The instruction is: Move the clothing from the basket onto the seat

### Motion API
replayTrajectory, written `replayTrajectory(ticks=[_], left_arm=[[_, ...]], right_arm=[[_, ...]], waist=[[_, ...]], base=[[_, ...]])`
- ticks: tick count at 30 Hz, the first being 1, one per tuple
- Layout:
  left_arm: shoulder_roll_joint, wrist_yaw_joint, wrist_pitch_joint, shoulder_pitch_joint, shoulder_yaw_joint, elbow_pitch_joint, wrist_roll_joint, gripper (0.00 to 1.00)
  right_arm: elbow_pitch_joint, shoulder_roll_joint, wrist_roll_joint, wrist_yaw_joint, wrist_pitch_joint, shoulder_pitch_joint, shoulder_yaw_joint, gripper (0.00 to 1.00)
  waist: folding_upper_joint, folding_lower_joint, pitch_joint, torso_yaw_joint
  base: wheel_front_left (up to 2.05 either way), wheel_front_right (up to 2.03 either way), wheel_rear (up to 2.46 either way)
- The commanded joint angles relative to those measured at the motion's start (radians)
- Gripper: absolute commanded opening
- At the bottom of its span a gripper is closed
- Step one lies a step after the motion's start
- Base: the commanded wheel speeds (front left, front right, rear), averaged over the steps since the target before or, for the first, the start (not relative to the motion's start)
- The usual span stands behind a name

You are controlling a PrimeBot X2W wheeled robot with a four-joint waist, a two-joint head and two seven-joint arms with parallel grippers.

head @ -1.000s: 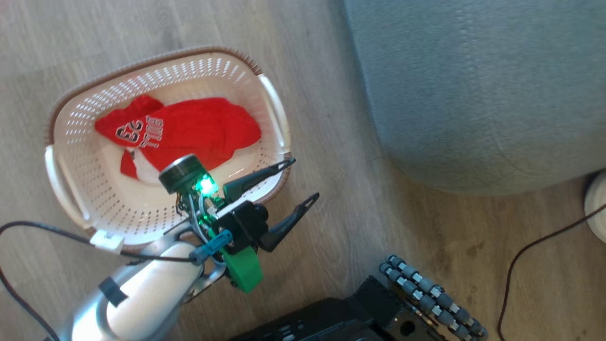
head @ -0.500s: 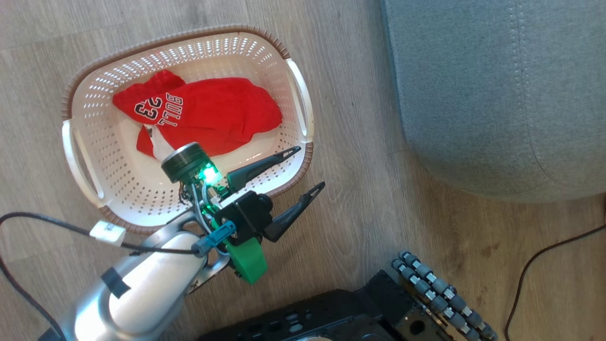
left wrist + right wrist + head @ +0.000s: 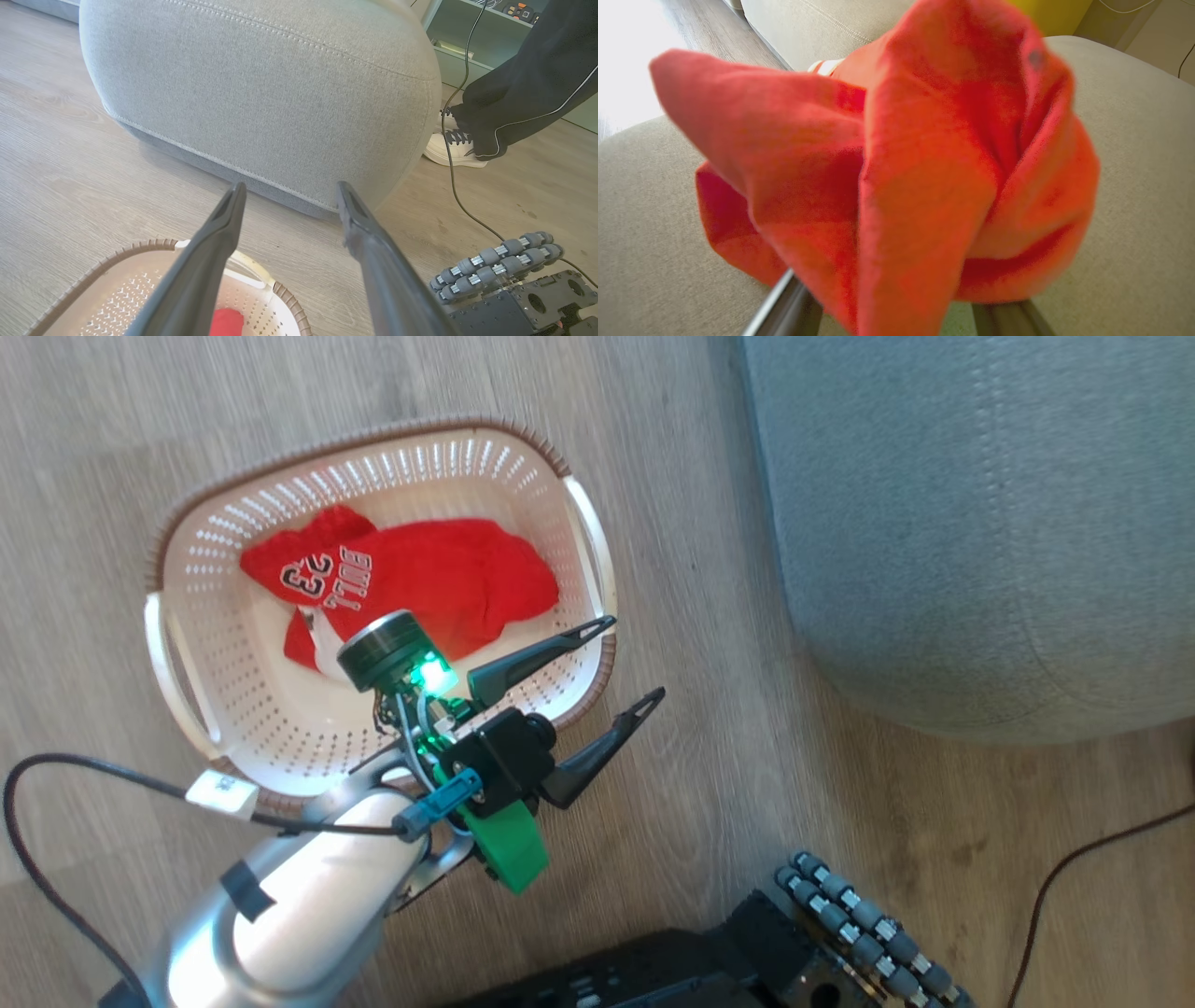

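Over the seat [image 3: 1134,140]: a red garment [image 3: 896,163] is seen bunched right in front of the right claw [image 3: 894,298], with cushion beneath it on every side.
Right claw: its fingers [image 3: 784,308] are spread apart at the bottom of the wrist view. The tips are hidden by cloth, and no pinch on the fabric can be made out.
Step in hand: judged to be the drop of this garment onto the cushion.
How it is done well: the claw should be left wide and drawn straight back and up, so that no fold is snagged and dragged off the edge.
Basket [image 3: 439,427]: set on the floor [image 3: 709,756] near the seat, not touching it. The numbered jersey [image 3: 439,579] lies inside and is likely to be fetched next.
Left claw [image 3: 635,656]: spread and empty over the basket's rim on the seat side, pointing past it toward the seat, not yet placed for a descent onto the jersey.
Watch: soft cloth may cling to a finger.
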Motion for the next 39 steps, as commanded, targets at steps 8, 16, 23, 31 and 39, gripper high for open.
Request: replayTrajectory(ticks=[8,16,23,31,39], left_arm=[[-0.055,-0.001,-0.005,0.040,0.030,-0.019,-0.014,1.00],[-0.121,-0.001,-0.005,0.117,0.071,-0.002,-0.039,1.00],[-0.166,-0.001,-0.005,0.182,0.139,0.003,-0.031,1.00],[-0.232,-0.001,-0.005,0.261,0.302,0.004,-0.017,1.00],[-0.276,-0.001,-0.005,0.317,0.478,-0.019,-0.001,1.00]], right_arm=[[-0.097,0.024,-0.075,0.000,-0.009,0.100,-0.033,1.00],[-0.142,0.075,-0.123,0.000,-0.009,0.209,-0.026,1.00],[-0.265,0.106,-0.092,0.000,-0.009,0.289,0.054,1.00],[-0.565,0.155,0.100,0.000,-0.009,0.463,0.240,1.00],[-0.904,0.126,0.317,0.000,-0.009,0.702,0.453,1.00]], waist=[[0.0000,0.0000,-0.154,-0.004],[0.0000,0.0000,-0.317,-0.009],[0.0000,0.0000,-0.431,0.001],[0.0000,0.0000,-0.531,0.031],[0.0000,0.0000,-0.599,0.090]], base=[[0.00,0.00,0.00],[0.00,0.00,0.00],[0.00,0.00,0.00],[0.00,0.00,0.00],[0.00,0.00,0.00]])
